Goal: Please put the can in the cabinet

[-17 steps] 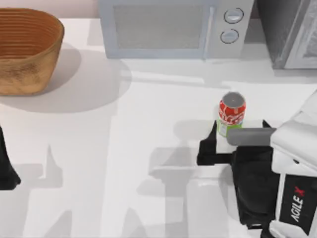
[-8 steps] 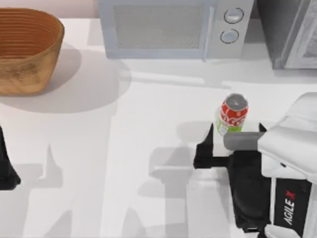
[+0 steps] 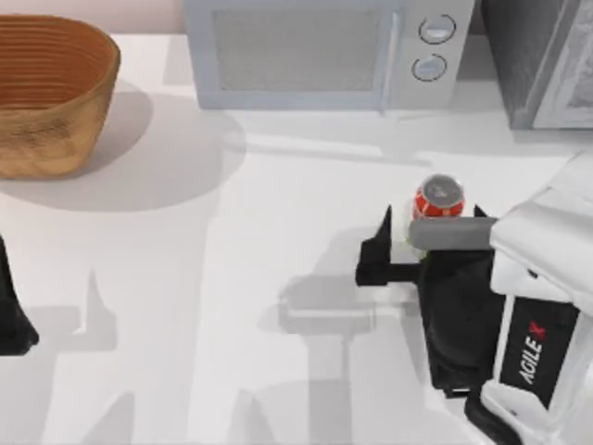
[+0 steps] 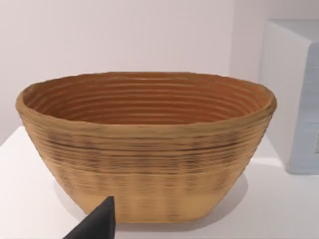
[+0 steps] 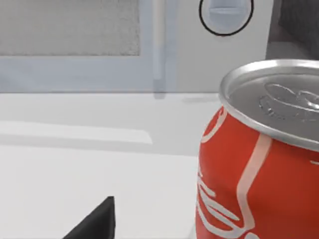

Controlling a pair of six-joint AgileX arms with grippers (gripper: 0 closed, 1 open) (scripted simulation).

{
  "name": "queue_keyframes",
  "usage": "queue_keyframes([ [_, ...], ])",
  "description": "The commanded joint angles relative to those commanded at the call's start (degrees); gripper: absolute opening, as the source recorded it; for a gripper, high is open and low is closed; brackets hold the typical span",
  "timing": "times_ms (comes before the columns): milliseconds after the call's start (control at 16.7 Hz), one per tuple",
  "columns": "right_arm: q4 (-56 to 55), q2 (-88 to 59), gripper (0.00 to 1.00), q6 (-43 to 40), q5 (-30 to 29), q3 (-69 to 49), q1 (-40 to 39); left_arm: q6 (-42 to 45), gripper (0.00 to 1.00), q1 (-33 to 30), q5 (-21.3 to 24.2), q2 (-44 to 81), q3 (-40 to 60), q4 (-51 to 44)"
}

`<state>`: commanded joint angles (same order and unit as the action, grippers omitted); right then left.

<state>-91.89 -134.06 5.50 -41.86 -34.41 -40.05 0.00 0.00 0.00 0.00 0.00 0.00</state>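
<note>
My right claw (image 3: pixel 428 243) is spread wide around the can (image 3: pixel 438 197), which stands upright toward the surface's right edge, not yet gripped. Lifting and carrying it to the cabinet (image 3: pixel 537 56) at the far right corner remain. My left arm sits parked at the left edge.

The basket (image 3: pixel 51 93) stands at the far left of the table (image 3: pixel 232 278), and the microwave (image 3: pixel 324 51) is to its right along the back edge. The cabinet (image 3: pixel 537 56) is at the back right corner, just beside the microwave. The can (image 3: pixel 439 197) stands upright in front of the microwave's right end, between the fingers of the right gripper (image 3: pixel 428 232).
</note>
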Motion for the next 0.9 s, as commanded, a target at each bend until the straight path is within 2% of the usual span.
queue_keyframes([
  [180, 2.38, -1.05, 1.00, -0.50, 2.68, -3.77, 2.72, 0.00, 1.00, 0.00, 0.00, 0.00, 0.00, 0.00],
  [420, 2.69, -1.18, 1.00, -0.56, 3.02, -4.27, 3.08, 0.00, 1.00, 0.00, 0.00, 0.00, 0.00, 0.00],
  [900, 2.69, -1.18, 0.40, -0.56, 3.02, -4.27, 3.08, 0.00, 1.00, 0.00, 0.00, 0.00, 0.00, 0.00],
])
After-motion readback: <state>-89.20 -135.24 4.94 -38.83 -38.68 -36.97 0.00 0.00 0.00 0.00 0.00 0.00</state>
